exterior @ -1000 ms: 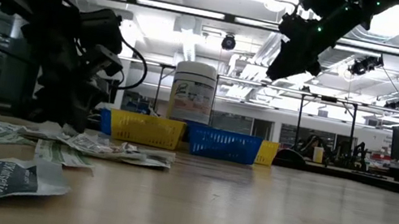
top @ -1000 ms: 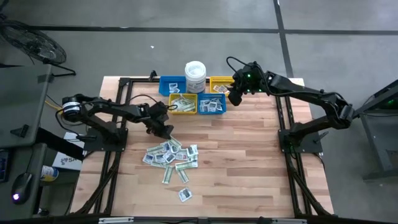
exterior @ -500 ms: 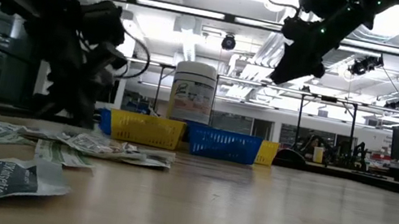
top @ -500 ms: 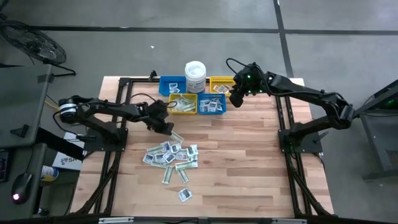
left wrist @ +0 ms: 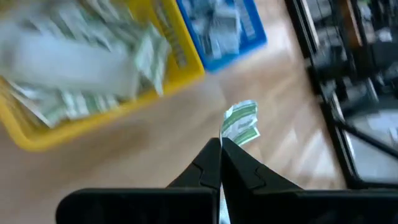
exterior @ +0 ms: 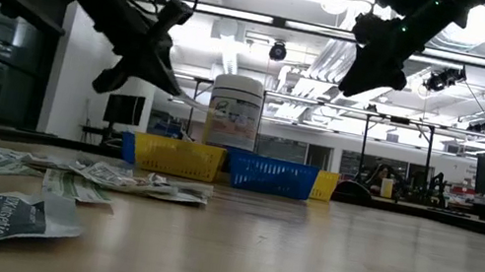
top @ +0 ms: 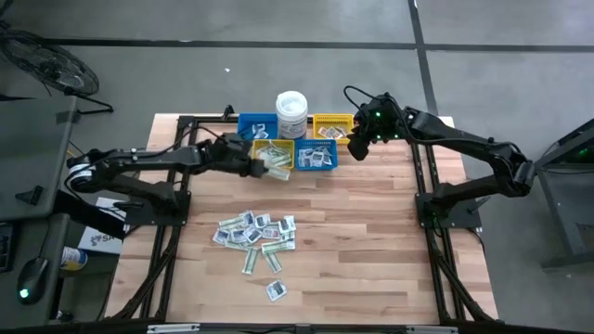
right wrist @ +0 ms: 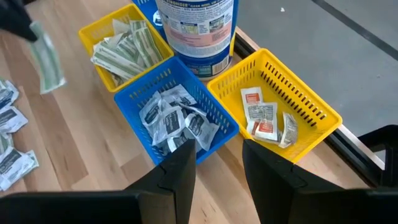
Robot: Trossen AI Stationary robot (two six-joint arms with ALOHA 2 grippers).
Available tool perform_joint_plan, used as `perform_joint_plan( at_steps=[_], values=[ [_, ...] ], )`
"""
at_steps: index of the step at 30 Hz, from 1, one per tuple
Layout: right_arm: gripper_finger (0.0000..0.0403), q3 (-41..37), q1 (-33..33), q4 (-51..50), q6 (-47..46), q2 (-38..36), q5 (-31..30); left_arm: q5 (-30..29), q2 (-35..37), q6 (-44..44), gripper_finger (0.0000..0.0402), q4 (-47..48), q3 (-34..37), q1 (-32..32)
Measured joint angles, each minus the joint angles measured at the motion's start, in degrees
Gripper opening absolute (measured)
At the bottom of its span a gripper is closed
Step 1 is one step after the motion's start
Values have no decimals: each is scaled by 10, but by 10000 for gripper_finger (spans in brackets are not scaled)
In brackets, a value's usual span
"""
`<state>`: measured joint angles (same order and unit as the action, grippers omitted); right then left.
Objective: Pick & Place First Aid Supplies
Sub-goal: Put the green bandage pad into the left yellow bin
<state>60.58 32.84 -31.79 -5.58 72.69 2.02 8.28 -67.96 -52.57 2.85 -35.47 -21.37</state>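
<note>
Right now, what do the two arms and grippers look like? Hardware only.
Both arms are dark, slim and multi-jointed, with black cables looping near the wrists. Left gripper has two dark, tapered fingers. Right gripper has two dark, flat-faced fingers; a green light glows on its wrist.

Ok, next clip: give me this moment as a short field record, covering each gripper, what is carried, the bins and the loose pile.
left gripper: shut on green-and-white strip, raised beside the yellow bin of strips
right gripper: open, empty, hovering over the bins
blue bin: white square packets
far yellow bin: a few red-printed packets
white tub: upright behind the bins
loose pile: many packets on the table
</note>
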Motion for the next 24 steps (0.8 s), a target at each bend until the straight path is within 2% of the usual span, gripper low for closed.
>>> perform_joint_plan(
  at_steps=[14, 24],
  values=[
    [126, 0, 0, 2, 0, 0, -2, -183, -49, -19, 0, 2, -15, 0],
    [126, 0, 0, 3, 0, 0, -3, -215, -91, -18, 0, 5, -15, -13]
  ],
)
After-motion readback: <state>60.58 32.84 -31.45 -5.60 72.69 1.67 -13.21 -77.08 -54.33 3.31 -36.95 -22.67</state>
